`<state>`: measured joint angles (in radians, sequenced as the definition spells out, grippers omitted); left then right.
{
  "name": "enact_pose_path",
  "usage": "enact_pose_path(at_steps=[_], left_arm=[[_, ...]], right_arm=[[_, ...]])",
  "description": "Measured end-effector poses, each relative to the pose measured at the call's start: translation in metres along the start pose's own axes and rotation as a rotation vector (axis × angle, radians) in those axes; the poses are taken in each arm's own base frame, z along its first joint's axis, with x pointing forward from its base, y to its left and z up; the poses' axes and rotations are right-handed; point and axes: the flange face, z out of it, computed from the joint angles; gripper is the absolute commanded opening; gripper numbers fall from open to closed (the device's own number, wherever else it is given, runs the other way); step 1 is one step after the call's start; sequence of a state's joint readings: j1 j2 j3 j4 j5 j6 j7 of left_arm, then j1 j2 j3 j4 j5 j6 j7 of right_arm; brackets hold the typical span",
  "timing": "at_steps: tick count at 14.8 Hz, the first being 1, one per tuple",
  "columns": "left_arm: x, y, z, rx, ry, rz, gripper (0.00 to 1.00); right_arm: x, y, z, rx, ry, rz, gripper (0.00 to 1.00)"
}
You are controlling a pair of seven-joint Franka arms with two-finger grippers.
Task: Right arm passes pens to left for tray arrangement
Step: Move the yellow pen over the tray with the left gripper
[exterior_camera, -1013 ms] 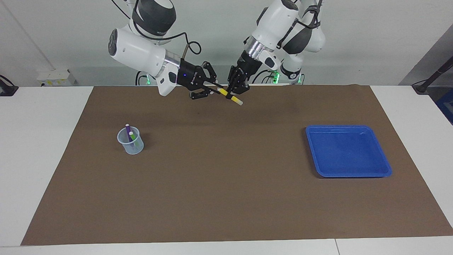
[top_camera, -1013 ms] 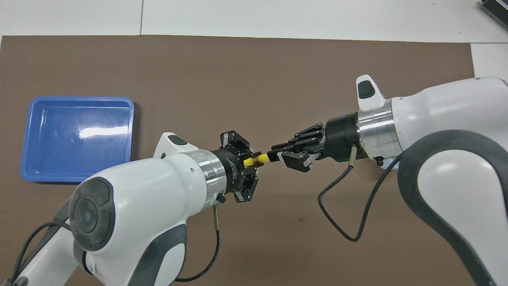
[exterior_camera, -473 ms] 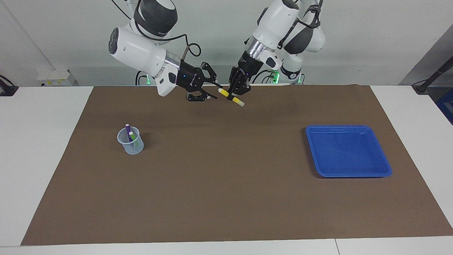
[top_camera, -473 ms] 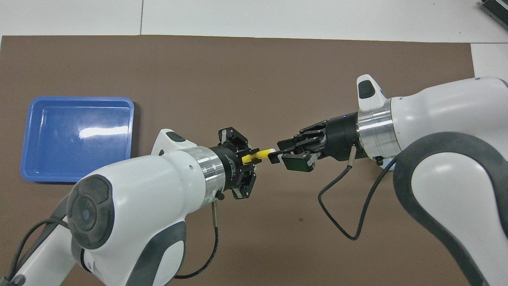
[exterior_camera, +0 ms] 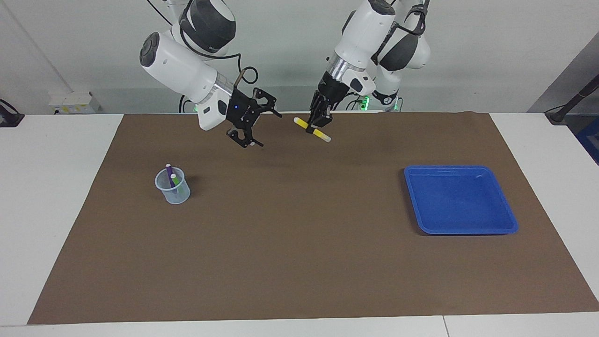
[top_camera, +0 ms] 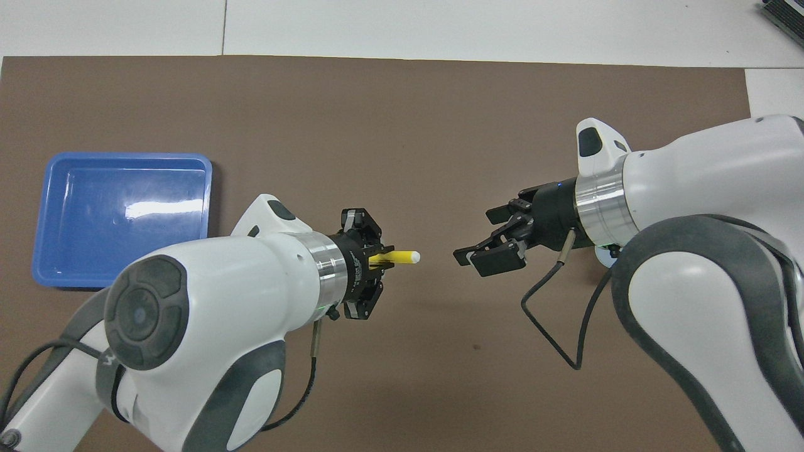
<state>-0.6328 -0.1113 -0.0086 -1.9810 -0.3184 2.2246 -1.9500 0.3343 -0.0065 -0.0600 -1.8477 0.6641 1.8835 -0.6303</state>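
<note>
My left gripper (exterior_camera: pixel 313 128) (top_camera: pixel 384 258) is shut on the yellow pen (exterior_camera: pixel 323 136) (top_camera: pixel 402 257), which hangs slanted over the middle of the mat, its pale tip pointing toward the right arm. My right gripper (exterior_camera: pixel 268 131) (top_camera: pixel 475 242) is open and holds nothing, a short gap away from that tip. The purple pen (exterior_camera: pixel 168 169) and green pen (exterior_camera: pixel 173 179) stand in a translucent cup (exterior_camera: pixel 177 194) toward the right arm's end. The blue tray (exterior_camera: pixel 461 201) (top_camera: pixel 122 220) lies toward the left arm's end with nothing in it.
A brown mat (exterior_camera: pixel 299 243) covers most of the white table. In the overhead view the right arm hides the cup. Nothing else lies on the mat between cup and tray.
My right gripper opened, let go of the yellow pen and drew back toward its own end. The left gripper kept the pen and shifted slightly toward the tray's end.
</note>
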Motion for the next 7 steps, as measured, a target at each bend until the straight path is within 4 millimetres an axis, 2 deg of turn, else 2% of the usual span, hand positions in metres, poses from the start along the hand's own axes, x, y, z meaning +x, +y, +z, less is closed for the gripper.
enact_pose_path(at_steps=[4, 7], left_arm=[[0.060, 0.023, -0.012, 0.057, 0.047, 0.158, 0.00], [0.100, 0.032, -0.023, 0.114, 0.061, 0.310, 0.00]], right_arm=[[-0.009, 0.016, -0.005, -0.113, -0.066, 0.100, 1.00], [-0.019, 0.035, -0.014, -0.199, -0.099, 0.184, 1.00]])
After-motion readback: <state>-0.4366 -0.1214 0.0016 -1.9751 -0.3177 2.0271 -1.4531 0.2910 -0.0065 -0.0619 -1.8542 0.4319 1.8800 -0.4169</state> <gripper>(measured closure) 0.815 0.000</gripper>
